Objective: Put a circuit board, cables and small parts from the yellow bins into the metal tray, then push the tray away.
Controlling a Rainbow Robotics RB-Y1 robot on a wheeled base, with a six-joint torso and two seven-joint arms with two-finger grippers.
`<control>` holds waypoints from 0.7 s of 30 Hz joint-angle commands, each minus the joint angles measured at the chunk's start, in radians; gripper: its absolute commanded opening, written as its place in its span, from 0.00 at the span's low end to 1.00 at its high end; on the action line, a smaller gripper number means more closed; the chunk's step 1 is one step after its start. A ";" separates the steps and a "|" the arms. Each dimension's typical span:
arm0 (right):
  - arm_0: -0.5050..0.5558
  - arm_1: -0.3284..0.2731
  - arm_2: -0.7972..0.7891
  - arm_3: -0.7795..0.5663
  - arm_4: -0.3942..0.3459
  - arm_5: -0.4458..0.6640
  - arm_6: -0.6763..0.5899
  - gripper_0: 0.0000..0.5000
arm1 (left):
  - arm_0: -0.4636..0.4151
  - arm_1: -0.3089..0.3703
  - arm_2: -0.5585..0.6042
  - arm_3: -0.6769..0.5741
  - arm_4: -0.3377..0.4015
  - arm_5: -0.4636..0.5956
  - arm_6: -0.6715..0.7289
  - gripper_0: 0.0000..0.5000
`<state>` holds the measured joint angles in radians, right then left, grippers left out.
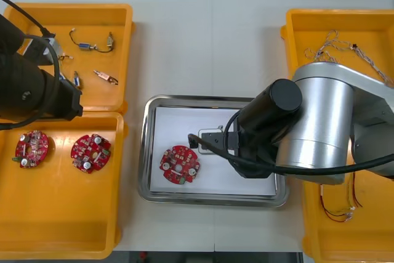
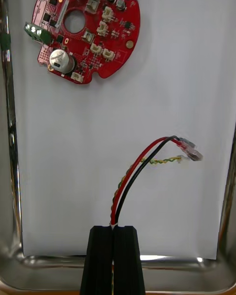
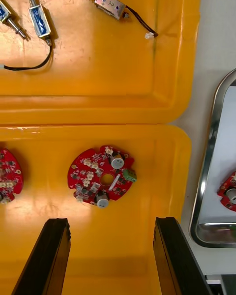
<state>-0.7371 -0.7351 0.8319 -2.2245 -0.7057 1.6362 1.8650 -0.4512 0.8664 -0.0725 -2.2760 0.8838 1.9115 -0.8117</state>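
My right gripper (image 2: 114, 228) is shut on a red and yellow cable (image 2: 140, 169) that also has a black strand. The cable arches up from the fingers over the white inside of the metal tray (image 1: 145, 152), and its clear plug end hangs free. A round red circuit board (image 1: 180, 165) lies in the tray beyond the cable (image 2: 83, 27). My left gripper (image 3: 113, 255) is open above the near left yellow bin (image 1: 61, 214), with a red circuit board (image 3: 102, 175) a little beyond its fingers. A second board (image 1: 32, 148) lies beside that one.
The far left bin (image 1: 92, 16) holds several small metal parts (image 3: 110, 2) with black leads. In the far right bin (image 1: 345, 29) lie twisted cables (image 1: 335, 47). A thin red cable (image 1: 335, 210) lies in the near right bin. My right arm (image 1: 320, 127) covers the tray's right side.
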 commanded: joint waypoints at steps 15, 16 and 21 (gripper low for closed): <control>-0.031 0.068 0.142 0.164 0.023 -0.059 0.095 0.00 | -0.018 0.036 0.106 0.191 -0.063 0.008 -0.236 1.00; -0.031 0.068 0.151 0.175 0.028 -0.071 0.094 0.00 | -0.030 0.036 0.105 0.207 -0.065 0.008 -0.236 1.00; -0.008 0.079 0.156 0.216 0.025 -0.116 0.091 0.00 | -0.087 0.023 0.105 0.285 -0.068 0.008 -0.239 1.00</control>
<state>-0.7374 -0.6826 0.9797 -2.0171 -0.6863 1.5453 1.9530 -0.4724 0.8665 0.0074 -2.0287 0.8307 1.9118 -1.0217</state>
